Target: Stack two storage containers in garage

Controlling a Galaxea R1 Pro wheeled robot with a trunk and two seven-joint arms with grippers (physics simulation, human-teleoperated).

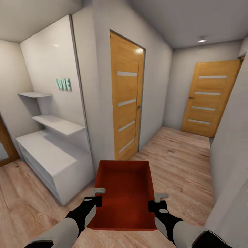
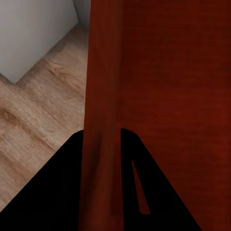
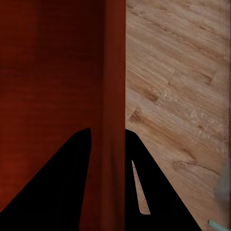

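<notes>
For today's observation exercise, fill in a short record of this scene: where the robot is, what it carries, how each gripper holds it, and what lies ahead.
Place: hallway with light wood floor
Carried: one orange-red bin, open top, empty
Left gripper: shut on the bin's left wall
Right gripper: shut on the bin's right wall
Ahead: two wooden doors, near door closed and far door open
Left side: white shelves

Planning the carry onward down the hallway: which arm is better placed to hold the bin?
Neither alone: left gripper clamps the storage container's left wall, right gripper its right wall; both share it.
</notes>
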